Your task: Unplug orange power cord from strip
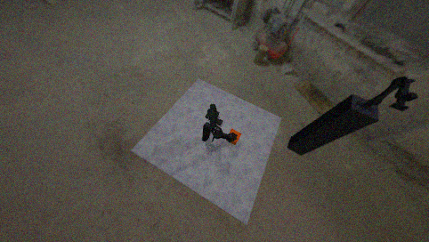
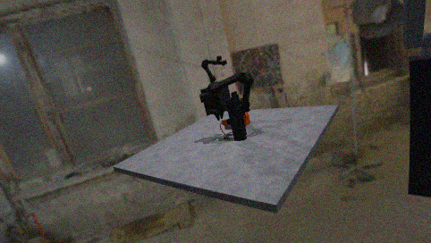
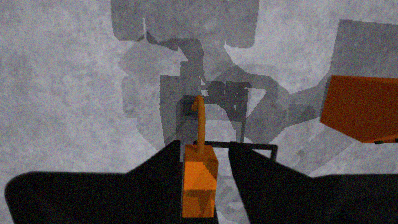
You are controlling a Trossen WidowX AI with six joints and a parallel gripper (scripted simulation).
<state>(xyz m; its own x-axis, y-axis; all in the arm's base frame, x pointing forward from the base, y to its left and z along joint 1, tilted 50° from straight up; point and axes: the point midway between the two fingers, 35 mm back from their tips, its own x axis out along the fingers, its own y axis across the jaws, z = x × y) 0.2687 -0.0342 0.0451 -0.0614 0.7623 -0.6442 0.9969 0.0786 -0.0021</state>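
Note:
The orange plug (image 3: 199, 175) is between the two black fingers of my gripper (image 3: 204, 147) (image 2: 220, 118). It lies close against the left finger, with a strip of bare surface showing between it and the right finger. My gripper is open around it. The orange cord (image 3: 201, 120) runs from the plug up the wrist view and bends at its end. The power strip cannot be told apart with certainty in the dark. Whether the plug sits in a socket is hidden. In the top view the plug is too small to make out.
A larger orange block (image 3: 367, 107) (image 2: 247, 118) is to the right in the wrist view. A thin dark bar (image 3: 250, 146) runs beside the plug. The grey table top (image 1: 214, 182) (image 2: 215, 170) carries the arm and its shadows.

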